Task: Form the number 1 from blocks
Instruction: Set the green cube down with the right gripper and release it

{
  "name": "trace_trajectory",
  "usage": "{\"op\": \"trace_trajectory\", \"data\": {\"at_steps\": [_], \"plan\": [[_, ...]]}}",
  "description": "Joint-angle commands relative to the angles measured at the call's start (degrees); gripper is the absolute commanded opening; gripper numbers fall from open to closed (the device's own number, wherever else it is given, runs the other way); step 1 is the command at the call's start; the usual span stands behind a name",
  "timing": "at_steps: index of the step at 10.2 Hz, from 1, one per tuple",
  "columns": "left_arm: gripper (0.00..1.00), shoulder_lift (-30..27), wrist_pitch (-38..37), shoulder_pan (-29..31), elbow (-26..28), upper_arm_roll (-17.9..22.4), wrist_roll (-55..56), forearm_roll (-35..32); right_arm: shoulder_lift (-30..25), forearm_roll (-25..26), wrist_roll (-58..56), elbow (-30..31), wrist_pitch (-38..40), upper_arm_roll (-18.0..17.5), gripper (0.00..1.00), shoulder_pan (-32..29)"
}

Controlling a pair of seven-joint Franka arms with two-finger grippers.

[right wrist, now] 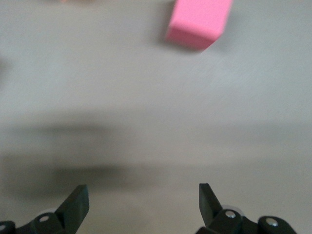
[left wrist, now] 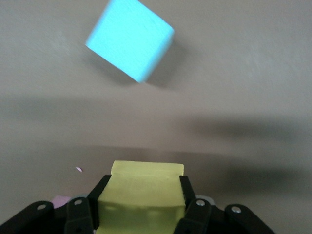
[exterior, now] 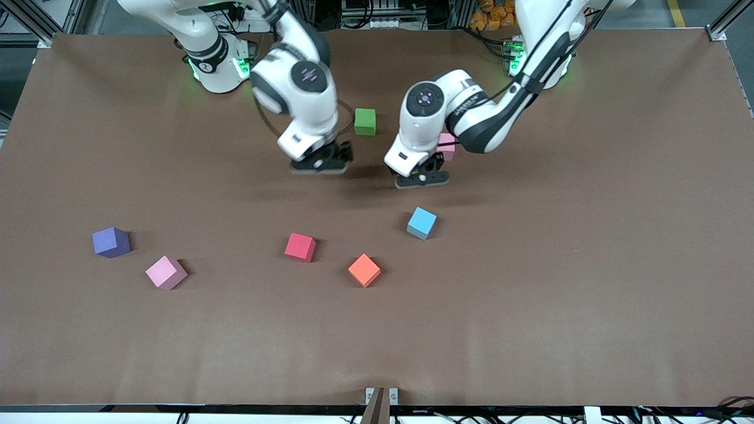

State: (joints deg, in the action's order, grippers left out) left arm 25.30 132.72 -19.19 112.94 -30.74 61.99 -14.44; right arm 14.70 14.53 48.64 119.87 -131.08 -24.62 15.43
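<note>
While the left tool (left wrist: 141, 204) clamps a yellow block (left wrist: 141, 195) between its black fingers, the right tool (right wrist: 144, 204) hangs spread wide with nothing in it. Both hover over bare brown table (exterior: 530, 306), mid-table.

Landmark is the light blue block (exterior: 422, 223), a matte foam cube with sharp edges, sitting turned at an angle:
- left tool over the table just beside it, toward the arm bases
- green block (exterior: 365, 122) well farther from the front camera, square-on
- red block (exterior: 300, 247) and orange block (exterior: 364, 270) nearer the camera, toward the right arm's end
- pink block (exterior: 166, 272) and purple block (exterior: 111, 242) close together, farther toward that end
- second pink block (exterior: 449, 144) partly hidden by the left arm

Table cover flat, matte, uniform.
</note>
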Motion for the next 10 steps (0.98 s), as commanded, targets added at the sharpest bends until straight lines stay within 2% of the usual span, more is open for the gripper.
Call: {"op": "trace_trajectory", "data": {"at_steps": [1,3,4,7,10], "plan": [[0.00,2.5,0.1,-5.9,-3.0,0.0,4.1,0.6,0.7,-0.3,-7.0,-2.5,-1.9,6.7,1.00,-2.8],[0.00,7.8,0.1,-10.7,-7.9,0.2,7.9,-0.2,4.9,-6.2,-7.9,-8.3,-2.1,10.5,1.00,-3.3],[0.00,9.8,0.1,-12.3,-9.6,0.4,8.8,-0.6,7.5,-7.2,-7.7,-10.5,-2.2,11.6,1.00,-2.6],[0.00,13.0,0.2,-13.7,-10.7,0.9,11.9,-5.2,14.6,-6.7,-7.7,-18.2,-2.8,14.8,1.00,1.2],[0.00,15.5,0.3,-15.6,-12.1,0.9,12.8,-6.3,19.3,-4.8,-7.9,-23.1,-2.9,16.0,1.00,2.4]]}}
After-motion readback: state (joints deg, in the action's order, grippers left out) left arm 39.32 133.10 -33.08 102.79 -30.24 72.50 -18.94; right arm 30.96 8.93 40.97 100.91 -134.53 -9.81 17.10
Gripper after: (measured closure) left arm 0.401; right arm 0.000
